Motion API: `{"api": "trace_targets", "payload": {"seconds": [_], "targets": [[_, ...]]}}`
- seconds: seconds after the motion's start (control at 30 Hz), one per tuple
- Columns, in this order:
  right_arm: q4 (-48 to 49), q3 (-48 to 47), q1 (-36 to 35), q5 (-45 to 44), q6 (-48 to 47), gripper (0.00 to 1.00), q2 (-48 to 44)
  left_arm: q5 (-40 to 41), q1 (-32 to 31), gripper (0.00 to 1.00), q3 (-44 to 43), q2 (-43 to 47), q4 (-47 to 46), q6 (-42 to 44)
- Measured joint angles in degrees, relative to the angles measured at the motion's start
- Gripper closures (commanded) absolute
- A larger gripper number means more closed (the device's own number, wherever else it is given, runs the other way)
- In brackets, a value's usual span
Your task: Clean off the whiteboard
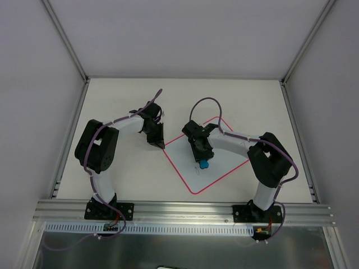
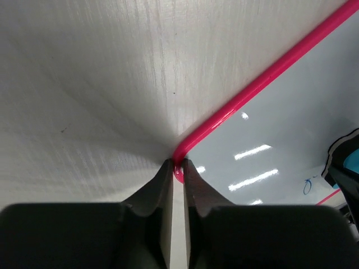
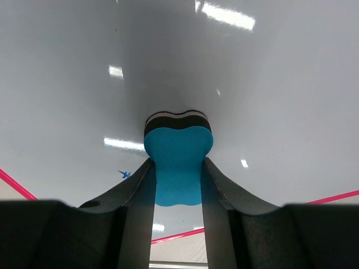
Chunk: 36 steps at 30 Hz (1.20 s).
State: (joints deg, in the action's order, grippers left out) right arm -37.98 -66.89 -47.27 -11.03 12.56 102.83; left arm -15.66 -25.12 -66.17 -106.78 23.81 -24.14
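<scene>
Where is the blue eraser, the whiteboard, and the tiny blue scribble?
blue eraser (image 3: 178,162): right wrist view, middle of its blue face.
whiteboard (image 1: 221,165): top external view, bare white surface.
blue scribble (image 3: 124,174): right wrist view, the mark itself.

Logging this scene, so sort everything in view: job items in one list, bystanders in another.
Job:
flat white whiteboard with pink rim
blue foam eraser block, in right claw
left claw, pinching the rim
small blue pen mark

Bystanders:
pale table top
aluminium front rail
purple cables
</scene>
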Motion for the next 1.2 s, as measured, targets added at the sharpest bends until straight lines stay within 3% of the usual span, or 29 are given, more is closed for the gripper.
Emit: {"api": "trace_targets", "payload": {"seconds": [0.03, 1.2], "targets": [[-0.02, -0.02, 0.04, 0.07, 0.00, 1.00, 0.00, 0.11, 0.02, 1.00, -0.11, -0.04, 0.24, -0.02], [4.57, 5.68, -12.13, 2.75, -8.37, 1.00, -4.39, 1.36, 0.13, 1.00, -3.02, -1.86, 3.65, -3.98]]}}
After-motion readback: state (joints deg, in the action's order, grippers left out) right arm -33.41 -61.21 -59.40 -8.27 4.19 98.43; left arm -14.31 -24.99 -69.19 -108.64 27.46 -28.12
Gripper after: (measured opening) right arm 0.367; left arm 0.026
